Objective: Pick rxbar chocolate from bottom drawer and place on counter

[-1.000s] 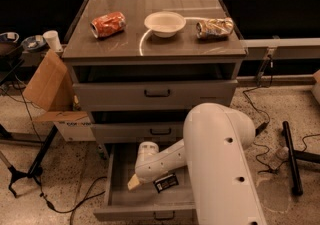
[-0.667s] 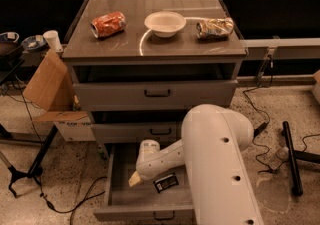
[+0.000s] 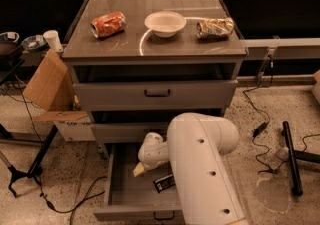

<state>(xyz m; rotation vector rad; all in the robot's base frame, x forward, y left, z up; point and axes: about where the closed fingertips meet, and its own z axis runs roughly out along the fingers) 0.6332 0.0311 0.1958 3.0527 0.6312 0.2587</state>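
Observation:
The bottom drawer [image 3: 117,200] is pulled open at the foot of the grey cabinet. The rxbar chocolate [image 3: 163,183], a small black wrapper, lies flat on the drawer floor near the middle, partly hidden by my white arm. My gripper [image 3: 138,169] hangs inside the drawer, just left of and slightly above the bar, with its pale fingertips pointing down-left and not touching it. The counter [image 3: 155,44] is the glossy top of the cabinet, far above the gripper.
On the counter stand a crushed orange can [image 3: 108,23], a white bowl [image 3: 165,23] and a crushed silver can [image 3: 215,28]. A cardboard box [image 3: 50,91] and a tripod leg stand left of the cabinet. Cables and a black stand [image 3: 292,156] lie on the floor at right.
The upper arm has shifted left, and the gripper has moved slightly right and toward the back of the drawer. The bar has not moved.

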